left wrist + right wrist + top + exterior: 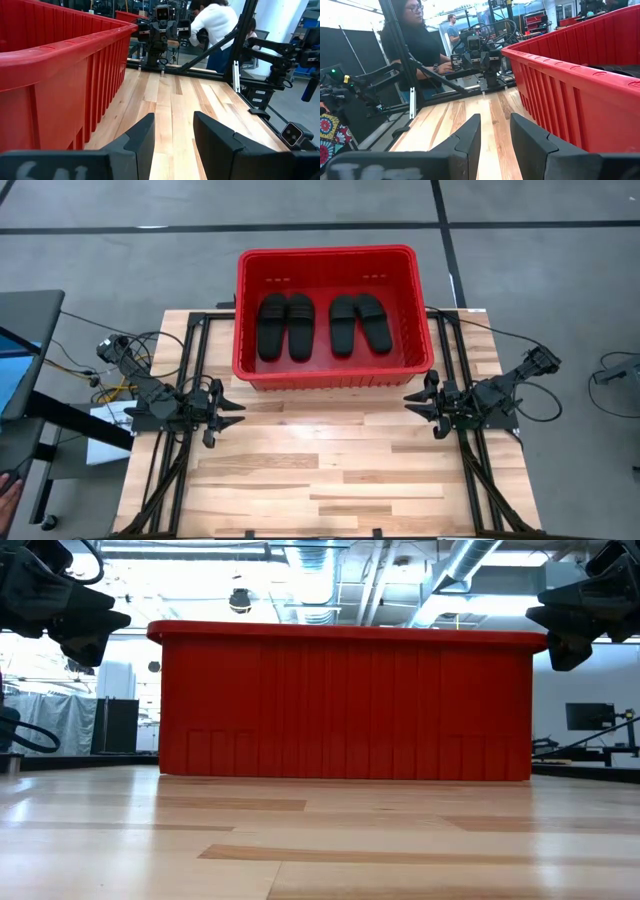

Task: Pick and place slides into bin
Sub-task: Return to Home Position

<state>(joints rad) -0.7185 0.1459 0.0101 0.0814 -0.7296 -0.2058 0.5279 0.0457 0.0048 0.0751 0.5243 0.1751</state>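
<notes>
Several black slides (pixel 321 325) lie flat on their soles, side by side in two pairs, on the floor of the red bin (pixel 250 370), which stands at the table's far middle. My left gripper (pixel 238 415) hovers open above the table's left side, just in front of the bin's near left corner, fingers level and nothing between them (pixel 174 140). My right gripper (pixel 410 402) hovers open on the right side, by the bin's near right corner, also with nothing between its fingers (pixel 495 135). In the low view the bin's ribbed near wall (pixel 345 705) hides the slides.
Bare wooden tabletop (pixel 330 470) stretches between the grippers and the near edge. Black frame rails (pixel 185 380) run along both sides. People show beyond the table in the wrist views (pixel 215 25) (pixel 417 35). A hand (pixel 6 490) shows at the far left.
</notes>
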